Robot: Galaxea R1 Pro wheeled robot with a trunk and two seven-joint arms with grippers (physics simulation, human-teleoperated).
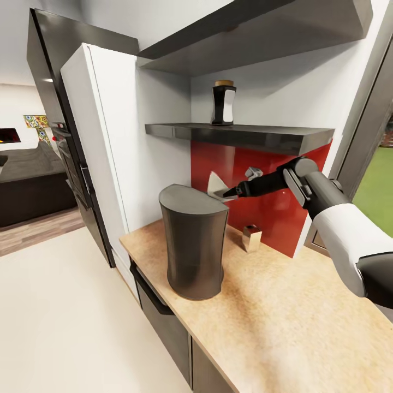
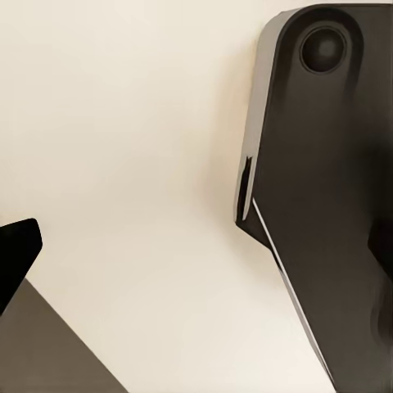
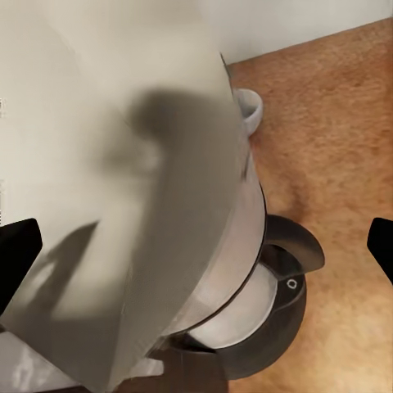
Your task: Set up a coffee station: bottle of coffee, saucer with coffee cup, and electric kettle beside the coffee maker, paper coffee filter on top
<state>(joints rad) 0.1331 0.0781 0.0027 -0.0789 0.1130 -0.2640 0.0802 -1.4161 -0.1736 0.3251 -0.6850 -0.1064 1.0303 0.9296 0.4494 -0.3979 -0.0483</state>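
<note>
The dark grey coffee maker (image 1: 192, 245) stands on the countertop (image 1: 284, 311) near its left end. My right gripper (image 1: 228, 192) hovers beside the maker's top rim, with a white paper coffee filter (image 1: 214, 185) at its tips. In the right wrist view the filter (image 3: 123, 188) spreads between the wide-apart fingertips (image 3: 16, 254) of the open gripper (image 3: 196, 246). Under it sits a round vessel (image 3: 278, 327) with a black curved handle; which vessel it is, I cannot tell. A white coffee cup (image 3: 250, 110) stands on the counter beyond. The bottle of coffee (image 1: 224, 103) stands on the kitchen shelf (image 1: 240, 135). One left fingertip (image 2: 18, 250) hangs over pale floor.
A white tall cabinet side (image 1: 109, 153) borders the counter's left end. A red panel (image 1: 273, 202) backs it, carrying a grey fitting (image 1: 252, 173). A small metal block (image 1: 251, 238) sits by the panel. A second shelf (image 1: 256, 38) hangs higher. A dark robot part (image 2: 327, 205) fills one side of the left wrist view.
</note>
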